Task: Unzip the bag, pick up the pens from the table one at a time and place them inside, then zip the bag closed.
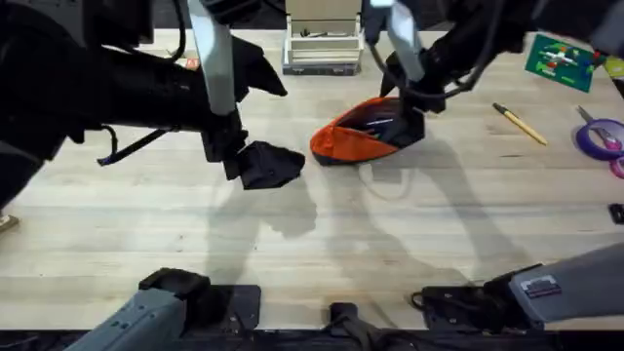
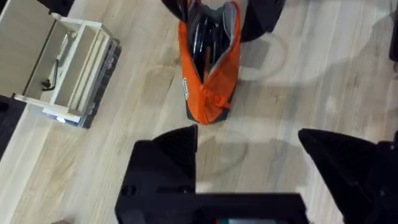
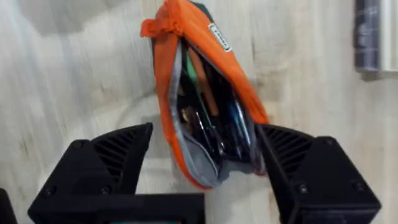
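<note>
The orange bag (image 1: 351, 139) lies unzipped near the middle of the table (image 1: 292, 234), its mouth gaping. Several dark pens (image 3: 208, 118) lie inside it, also seen in the left wrist view (image 2: 205, 43). One yellow pen (image 1: 519, 124) rests on the wood to the bag's right. My right gripper (image 1: 405, 122) is open and straddles the bag's right end (image 3: 199, 155); one finger (image 3: 292, 155) touches the fabric, the other stands apart from it. My left gripper (image 1: 258, 164) hovers open just left of the bag (image 2: 208, 74), with nothing between its fingers (image 2: 168, 155).
A white organizer box (image 1: 322, 49) stands at the back behind the bag. At the far right are a purple tape ring (image 1: 600, 136) and a green card (image 1: 561, 58). Bare wood stretches across the front of the table.
</note>
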Controlling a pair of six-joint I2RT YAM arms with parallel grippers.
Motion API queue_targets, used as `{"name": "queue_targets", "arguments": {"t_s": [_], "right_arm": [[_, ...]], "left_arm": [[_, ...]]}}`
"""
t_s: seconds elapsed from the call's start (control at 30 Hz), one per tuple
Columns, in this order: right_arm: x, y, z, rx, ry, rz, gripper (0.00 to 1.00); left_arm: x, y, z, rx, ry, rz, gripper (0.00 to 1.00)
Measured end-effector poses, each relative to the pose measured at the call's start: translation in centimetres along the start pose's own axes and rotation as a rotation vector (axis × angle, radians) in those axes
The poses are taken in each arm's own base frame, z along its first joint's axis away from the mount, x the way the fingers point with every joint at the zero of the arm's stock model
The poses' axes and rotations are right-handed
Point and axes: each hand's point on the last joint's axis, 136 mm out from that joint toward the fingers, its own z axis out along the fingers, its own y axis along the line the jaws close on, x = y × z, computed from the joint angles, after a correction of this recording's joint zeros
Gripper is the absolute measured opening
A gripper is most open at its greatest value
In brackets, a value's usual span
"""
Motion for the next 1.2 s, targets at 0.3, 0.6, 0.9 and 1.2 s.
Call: {"name": "queue_targets", "arguments": {"t_s": [0.3, 0.6, 0.9, 1.2], "right_arm": [[0.7, -1.1, -8.2, 0.223, -0.085, 0.106, 0.997], [8.8, -4.6, -14.6, 0.439, -0.08, 0.387, 0.996], [14.6, -6.1, -17.7, 0.559, -0.057, 0.54, 0.998], [15.7, -6.0, -18.1, 0.57, -0.041, 0.569, 0.997]], "left_arm": [[0.0, 0.0, 0.0, -0.001, 0.002, 0.0, 0.992], [0.0, 0.0, 0.0, -0.001, 0.002, 0.0, 0.994], [0.0, 0.0, 0.0, -0.001, 0.002, 0.0, 0.993], [0.0, 0.0, 0.0, -0.001, 0.002, 0.0, 0.994]]}}
